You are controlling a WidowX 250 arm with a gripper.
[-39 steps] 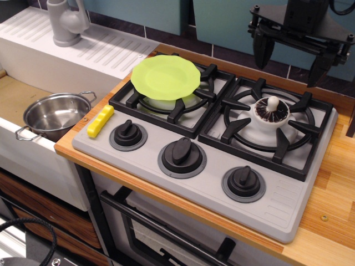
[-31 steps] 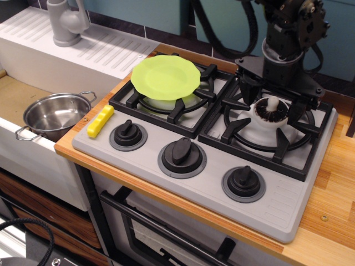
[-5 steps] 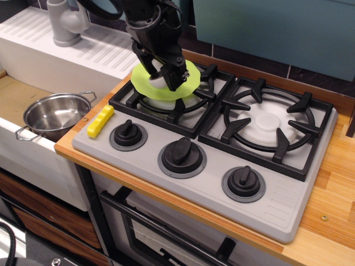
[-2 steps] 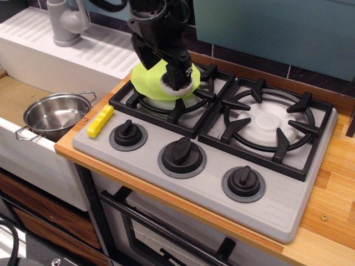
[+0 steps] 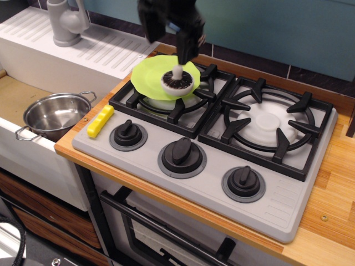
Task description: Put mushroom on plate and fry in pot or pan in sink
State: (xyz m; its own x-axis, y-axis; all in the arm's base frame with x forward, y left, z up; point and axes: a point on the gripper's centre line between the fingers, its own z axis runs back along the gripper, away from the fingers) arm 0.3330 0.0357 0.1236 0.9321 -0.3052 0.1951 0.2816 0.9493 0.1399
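Observation:
The mushroom sits gills-up, stem up, on the lime-green plate, which rests on the left burner grate. My gripper hangs just above the mushroom, open and empty, its fingers spread and clear of the stem. The yellow fry lies on the stove's left edge beside the left knob. The steel pot stands empty in the sink at the left.
A grey tap stands on the white drainboard behind the sink. The right burner has a bare white cap. Three black knobs line the stove front. Wooden counter runs along the right side.
My gripper has let go of the mushroom on the plate, opened and risen above it. Earlier the mushroom was carried from the right burner to the plate.

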